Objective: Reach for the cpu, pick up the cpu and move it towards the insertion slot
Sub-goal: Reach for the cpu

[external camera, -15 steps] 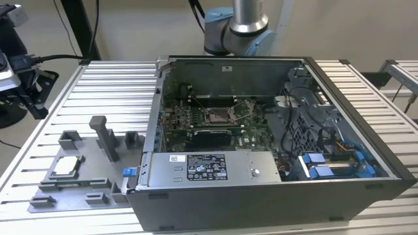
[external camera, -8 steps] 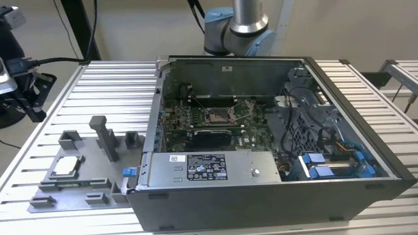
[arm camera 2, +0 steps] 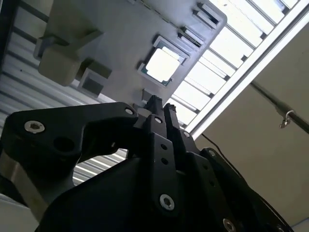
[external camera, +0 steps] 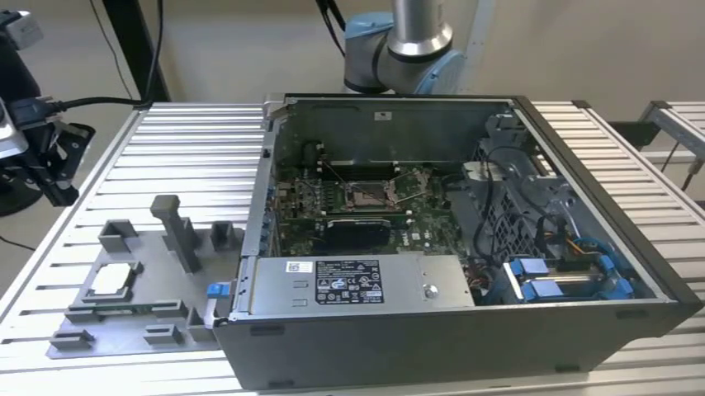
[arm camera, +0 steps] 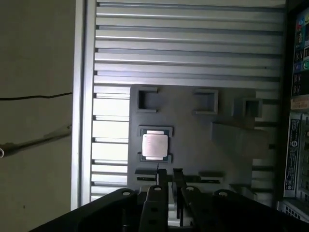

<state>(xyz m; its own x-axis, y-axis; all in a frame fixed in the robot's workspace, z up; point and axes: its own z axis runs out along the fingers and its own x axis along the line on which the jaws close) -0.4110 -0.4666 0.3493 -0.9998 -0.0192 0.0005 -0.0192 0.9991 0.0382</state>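
cpu: the cpu (arm camera: 155, 146) lies flat, pale top up, in a square-framed nest on the grey fixture plate (external camera: 154, 318). Nothing touches it.
cpu, location: in the exterior view the plate sits on the slatted metal surface (external camera: 187, 148), just beside the open computer case (external camera: 441, 330), on the exterior view's left.
hand: the hand (arm camera: 167, 173) is drawn together, with at most a thin slit between the two black fingers (arm camera: 157, 186). Nothing is clamped between them.
hand vs cpu: in both wrist views the fingertips point towards the cpu and stand apart from it. They are well above the plate.
insertion slot: the insertion slot (external camera: 369, 195) sits on the board inside the case, well apart from the cpu. It has a shiny frame and a grey centre.
slot, hard to make out: the wire lever is only a thin glint, and I cannot tell how it lies. The interior around it is dim.
arm: the arm (external camera: 414, 33) stands behind the case and is cut off at the upper frame edge.
hidden: in both wrist views the hand's black body covers the near part of the plate. In the first wrist view the case is cut off at the frame edge.
fixture blocks: grey uprights and brackets stand around the nest, apart from the cpu.
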